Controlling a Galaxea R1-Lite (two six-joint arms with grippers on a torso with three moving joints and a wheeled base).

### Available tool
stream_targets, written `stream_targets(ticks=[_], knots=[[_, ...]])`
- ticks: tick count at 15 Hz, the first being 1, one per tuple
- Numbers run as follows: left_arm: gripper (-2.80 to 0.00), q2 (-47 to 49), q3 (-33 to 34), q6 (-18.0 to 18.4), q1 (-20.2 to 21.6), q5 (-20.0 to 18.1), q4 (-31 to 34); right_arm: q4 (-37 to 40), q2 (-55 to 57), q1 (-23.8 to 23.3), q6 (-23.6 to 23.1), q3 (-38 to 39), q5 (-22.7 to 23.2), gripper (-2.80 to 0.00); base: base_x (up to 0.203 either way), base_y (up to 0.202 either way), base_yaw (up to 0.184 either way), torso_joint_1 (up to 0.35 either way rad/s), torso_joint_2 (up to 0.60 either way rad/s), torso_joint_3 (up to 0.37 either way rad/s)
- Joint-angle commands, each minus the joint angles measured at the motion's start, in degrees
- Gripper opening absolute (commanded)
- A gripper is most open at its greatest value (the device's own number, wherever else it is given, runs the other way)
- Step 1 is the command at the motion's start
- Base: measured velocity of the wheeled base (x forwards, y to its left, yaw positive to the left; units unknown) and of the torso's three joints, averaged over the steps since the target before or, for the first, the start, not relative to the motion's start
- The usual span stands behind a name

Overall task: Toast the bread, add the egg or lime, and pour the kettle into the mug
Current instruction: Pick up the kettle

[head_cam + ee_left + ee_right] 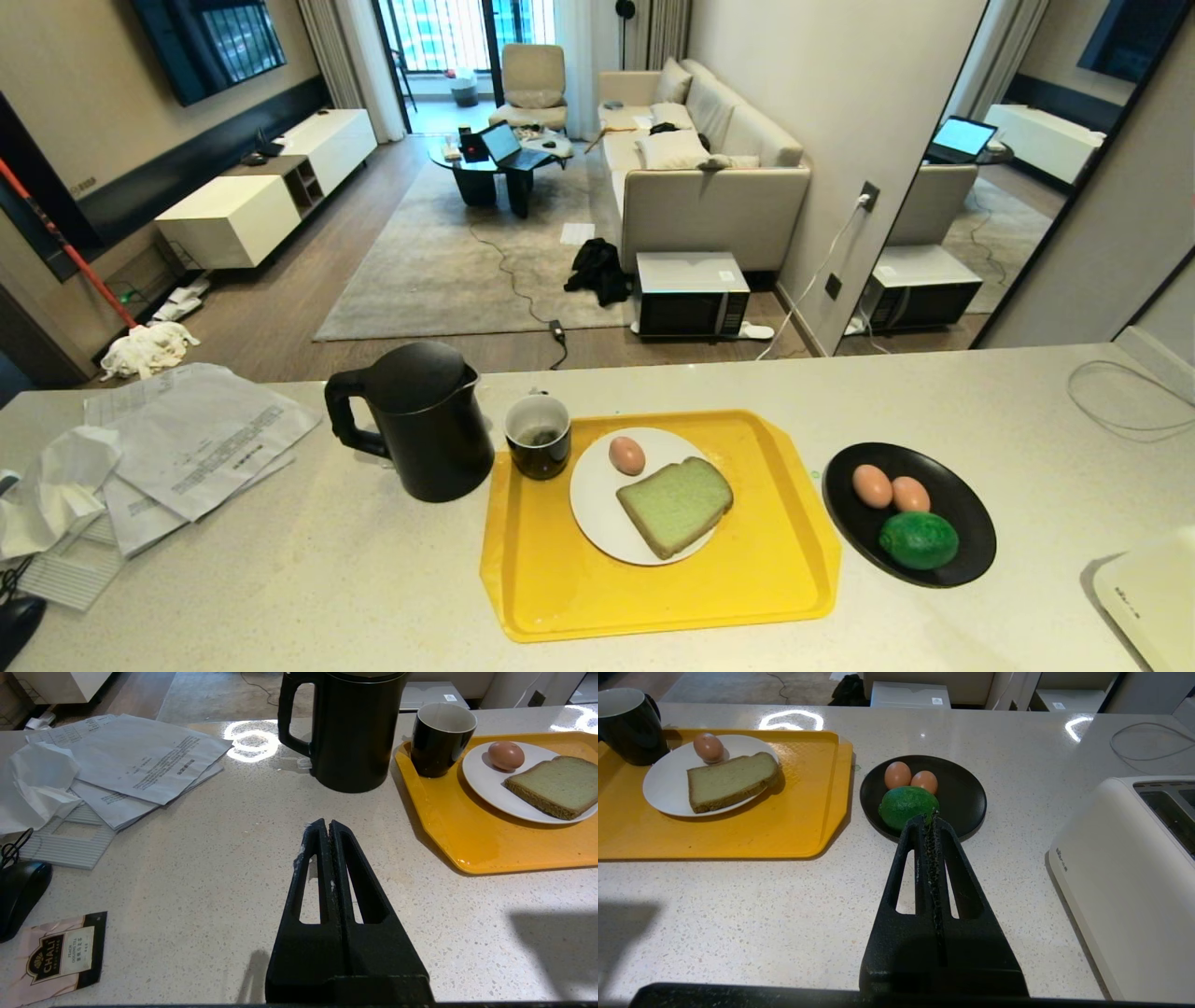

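Both arms sit parked over the near edge of the desk [308, 579] and neither shows in the head view; the left tool [327, 826] has its fingers pressed together on nothing, low in the centre of the left wrist view, and the right tool [928, 820] is likewise closed and empty, its tip in front of the black dish [966, 523]. The bread [674, 505] lies on the white plate [593, 504] in the centre of the head view, with one egg [626, 455] beside it on the same plate, on the yellow tray [653, 597]. Whether the slice has been through the toaster [1125, 877] at lower right cannot be told; its crumb looks pale. The lime [919, 539] and two more eggs [872, 485] rest in the dish to the right of the tray. The kettle [425, 420] stands upright left of centre, just beside the mug [538, 436] on the tray's upper left corner; something dark lies in the mug, but liquid cannot be made out. By appearances the egg step is done and the pour possibly remains.
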Motion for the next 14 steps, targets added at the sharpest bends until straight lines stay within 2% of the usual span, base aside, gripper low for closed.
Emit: stream_targets(ticks=[1, 14], knots=[[-2.80, -0.04, 0.01, -0.05, 0.00, 0.01, -0.03, -0.03, 0.07, 0.03, -0.01, 0.00, 0.00, -2.80, 0.000, 0.000, 0.000, 0.000, 0.00, 0.000], [-2.80, -0.04, 0.01, -0.02, 0.09, 0.01, -0.03, -0.03, 0.07, -0.05, -0.01, 0.00, 0.00, -2.80, 0.000, 0.000, 0.000, 0.000, 0.00, 0.000]])
